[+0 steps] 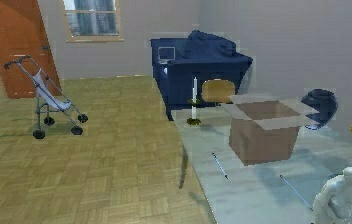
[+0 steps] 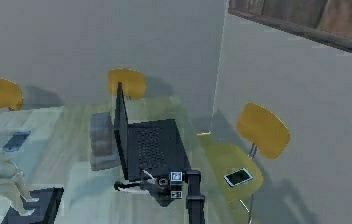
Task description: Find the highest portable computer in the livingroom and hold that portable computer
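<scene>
In the arm side view we saw a dark laptop (image 2: 156,146) sitting on a pale table (image 2: 64,150). Its lid stood up and its flat part lay on the tabletop. The gripper (image 2: 132,185) was at the near edge of the laptop, at the end of the dark arm (image 2: 195,203). We could not tell if the jaws were apart or together. We also could not tell if the gripper held anything, because the laptop sat on the table right behind it.

A grey box (image 2: 103,140) was just beside the laptop, on the lid side. A white statue (image 2: 4,172) stood on the table near that view's left edge. A yellow chair (image 2: 130,82) was behind the laptop. A second yellow chair (image 2: 2,93) was far to the left, and a third yellow chair (image 2: 260,128) was on the right. A small phone (image 2: 238,177) lay on the seat of the third one.

In the forward view a brown cardboard box (image 1: 267,128) stood open on the pale table, with a dark vase (image 1: 322,105) near it. A candle (image 1: 194,95) stood at the table's far corner. A blue cabinet (image 1: 199,80) was by the wall, with a dark blue bundle (image 1: 212,45) on top. A stroller (image 1: 52,100) stood on the wooden floor (image 1: 104,170) near an orange door (image 1: 19,45).
</scene>
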You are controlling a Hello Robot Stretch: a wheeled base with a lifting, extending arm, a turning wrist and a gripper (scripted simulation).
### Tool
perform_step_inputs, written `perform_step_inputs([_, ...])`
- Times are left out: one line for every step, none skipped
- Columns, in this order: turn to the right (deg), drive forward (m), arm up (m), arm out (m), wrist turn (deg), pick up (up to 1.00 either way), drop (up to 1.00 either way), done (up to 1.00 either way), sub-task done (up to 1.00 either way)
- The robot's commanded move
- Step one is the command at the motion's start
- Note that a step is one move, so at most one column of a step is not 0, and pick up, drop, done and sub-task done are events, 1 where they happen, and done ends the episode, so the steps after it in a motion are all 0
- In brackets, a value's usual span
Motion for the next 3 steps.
perform_step_inputs([0.0,0.00,0.00,0.00,0.0,1.00,0.00,0.00,0.00])
perform_step_inputs([0.0,0.00,0.10,0.00,0.0,0.00,0.00,0.00,0.00])
perform_step_inputs([0.0,0.00,0.00,0.00,0.0,0.00,0.00,1.00,0.00])
